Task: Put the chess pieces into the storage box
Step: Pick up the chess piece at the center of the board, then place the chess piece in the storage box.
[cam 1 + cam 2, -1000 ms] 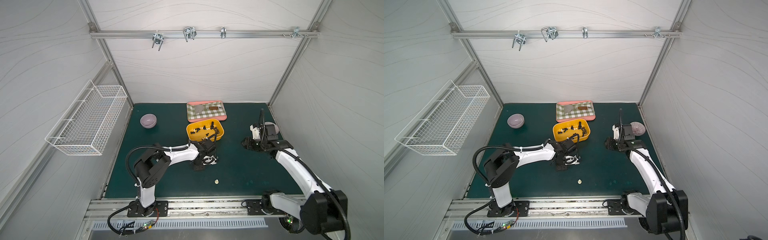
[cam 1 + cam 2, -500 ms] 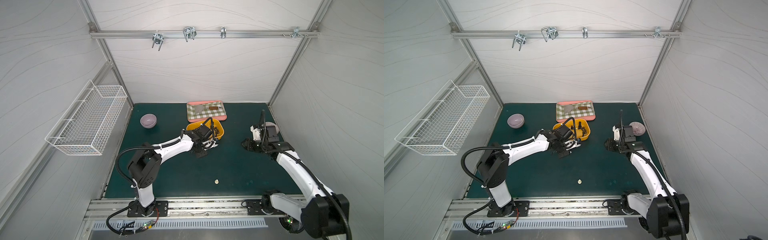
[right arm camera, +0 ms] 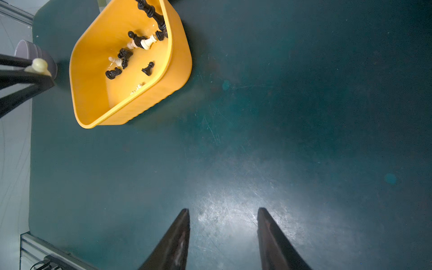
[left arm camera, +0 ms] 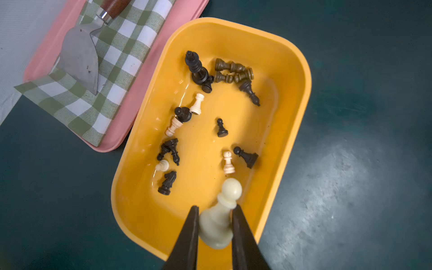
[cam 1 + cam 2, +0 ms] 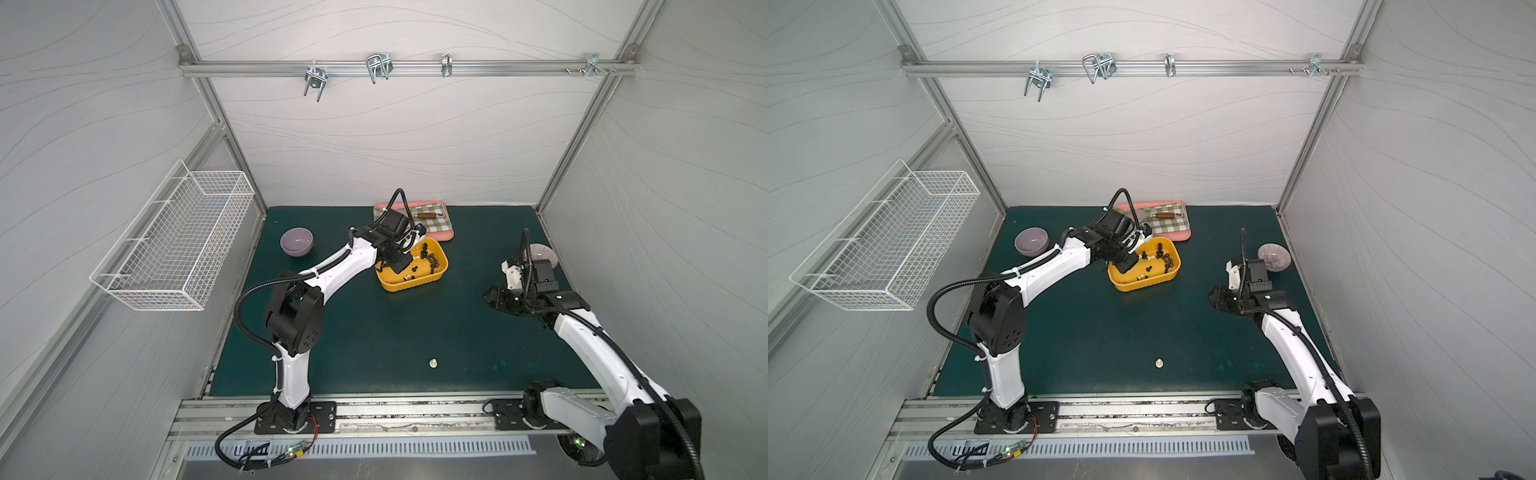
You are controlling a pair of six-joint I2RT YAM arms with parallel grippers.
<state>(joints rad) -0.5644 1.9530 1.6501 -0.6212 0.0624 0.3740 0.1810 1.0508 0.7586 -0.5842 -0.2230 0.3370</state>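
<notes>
The left gripper (image 4: 216, 207) pinched a cream pawn (image 4: 216, 224) between narrowly parted jaws over one end of the storage box (image 4: 301, 70), where other chess pieces (image 4: 221, 128) lay. The right gripper (image 3: 223, 210) hung part-open and empty above the mat (image 3: 304, 117); one cream piece (image 5: 433, 363) lay apart on it

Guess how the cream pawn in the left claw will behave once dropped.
Probably rigid, light: pawn looks undeformed in the left claw's pinch. Round head and base, so may roll. Likely topples on landing: many pieces in the box lie sideways.
</notes>
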